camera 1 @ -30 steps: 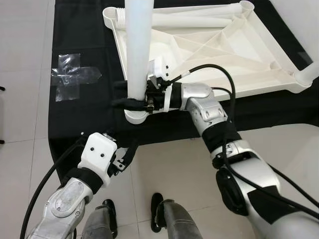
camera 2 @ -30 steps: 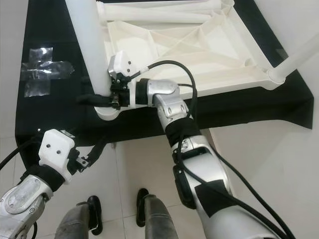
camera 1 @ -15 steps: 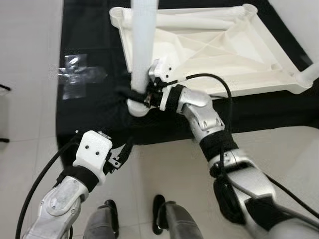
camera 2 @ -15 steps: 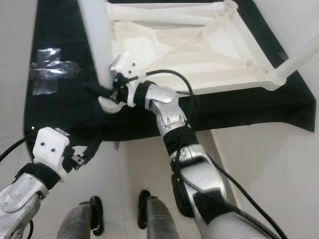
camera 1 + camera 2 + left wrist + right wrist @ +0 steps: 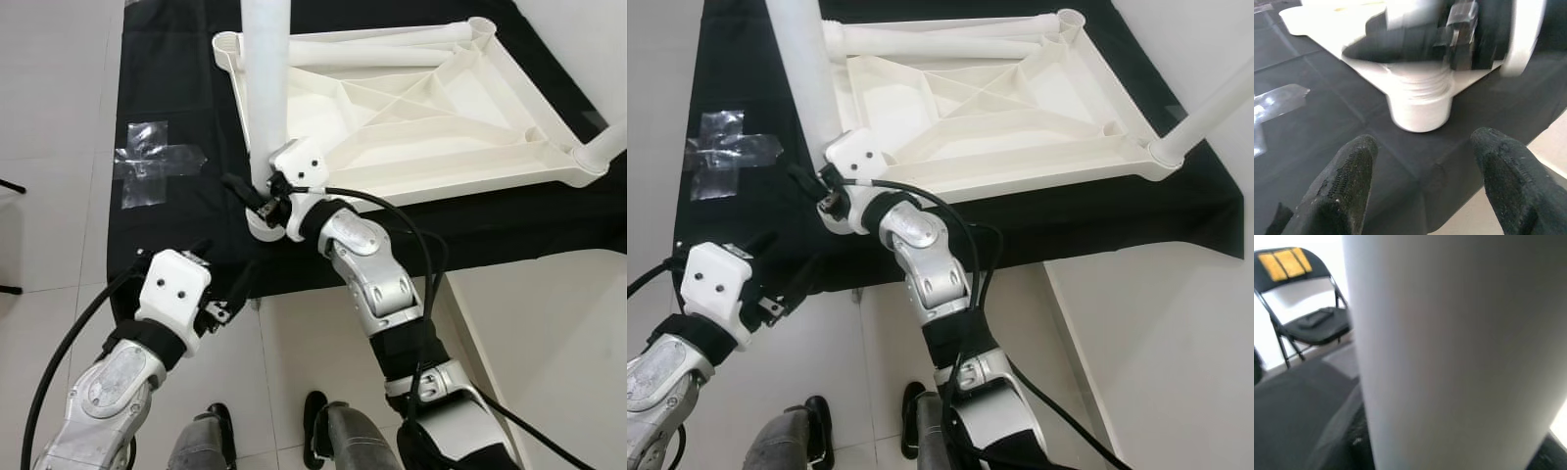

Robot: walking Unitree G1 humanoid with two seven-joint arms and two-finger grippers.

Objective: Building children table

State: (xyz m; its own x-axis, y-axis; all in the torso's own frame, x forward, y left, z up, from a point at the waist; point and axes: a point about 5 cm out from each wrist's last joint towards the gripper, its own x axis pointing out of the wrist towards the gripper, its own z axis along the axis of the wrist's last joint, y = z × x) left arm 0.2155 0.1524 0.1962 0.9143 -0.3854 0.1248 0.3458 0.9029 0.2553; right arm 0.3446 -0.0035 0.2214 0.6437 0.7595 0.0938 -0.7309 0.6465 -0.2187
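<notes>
The white table top (image 5: 411,117) lies upside down on a black cloth (image 5: 176,98) spread over a table, one white leg (image 5: 265,88) standing upright in its near-left corner socket. The right gripper (image 5: 257,192) is at the base of that leg; its fingers clamp it. The left gripper (image 5: 1425,181) hovers at the cloth's near edge, fingers spread, holding nothing. Clear tape (image 5: 147,164) crosses the cloth's left side

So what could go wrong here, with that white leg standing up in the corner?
The right pincer grips the upright leg just above its corner socket. The leg rises high above that grip, so it may tilt and bind in the thread. The tabletop lies upside down on a loose black cloth; a twist could slide it, since the left pincer hangs open, bracing nothing.
</notes>
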